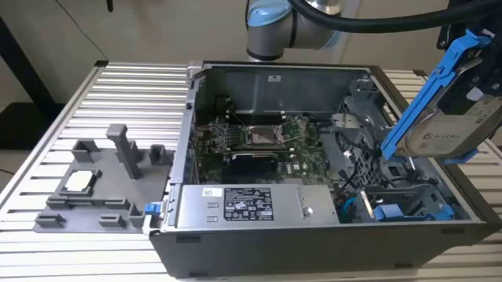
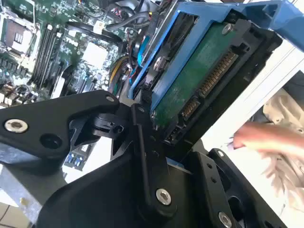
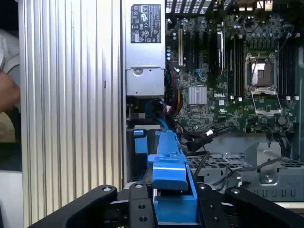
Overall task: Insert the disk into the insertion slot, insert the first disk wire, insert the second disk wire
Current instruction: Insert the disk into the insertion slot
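Note:
My gripper (image 1: 471, 88) is shut on the disk (image 1: 453, 128), a silver-grey drive with a pale label in a bright blue carrier (image 1: 427, 88). It hangs tilted above the right side of the open computer case (image 1: 274, 247). In the second wrist view the disk's green underside (image 2: 199, 80) and its connectors face the camera. In the first wrist view the blue carrier (image 3: 171, 178) sits between the black fingers (image 3: 138, 205). The insertion slot (image 1: 408, 197) is in the grey drive cage at the case's front right, below the held disk.
Inside the case are the motherboard (image 1: 263, 141), the power supply (image 1: 243, 205), loose black cables (image 1: 357, 158) and a blue cable (image 1: 345, 207). A grey fixture (image 1: 102, 182) stands on the slatted table at the exterior view's left. A person's hand (image 2: 266, 137) is beside the case.

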